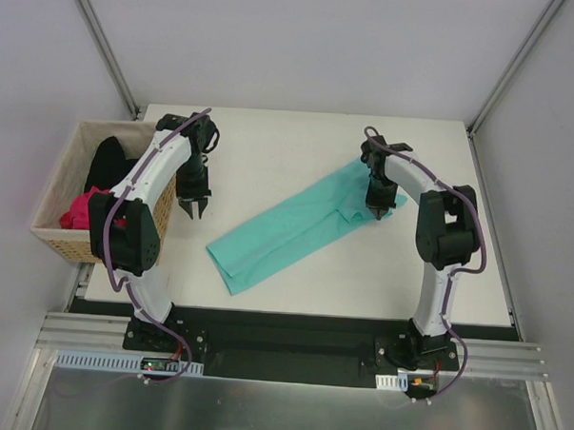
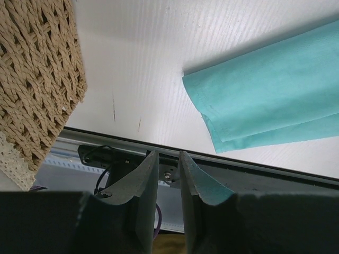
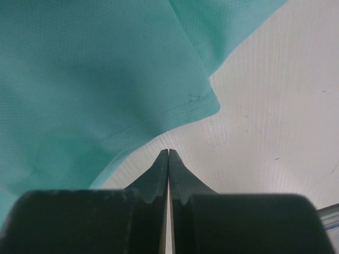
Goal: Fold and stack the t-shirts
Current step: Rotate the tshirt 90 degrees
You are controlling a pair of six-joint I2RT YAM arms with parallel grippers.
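- The white worktop (image 1: 300, 139) carries the teal t-shirt (image 1: 296, 225), folded into a long strip that lies diagonally across its middle.
- A wicker basket (image 1: 57, 238) at the left edge holds the black t-shirt (image 1: 106, 164) and the pink t-shirt (image 1: 78, 211).
- The left tool (image 1: 193, 206) hangs between basket and strip, fingers slightly spread, empty.
- The right tool (image 1: 377, 214), fingers pressed together on nothing, sits at the strip's far sleeve hem.

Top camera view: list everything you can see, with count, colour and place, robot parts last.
teal t-shirt: one, teal, folded lengthwise, diagonal across the table
pink t-shirt: one, magenta, in the basket
black t-shirt: one, black, in the basket
basket: one, tan wicker, at the table's left edge
table: one, white, under everything
left end effector: one, black, open and empty, beside the basket
right end effector: one, black, shut, at the teal t-shirt's far end
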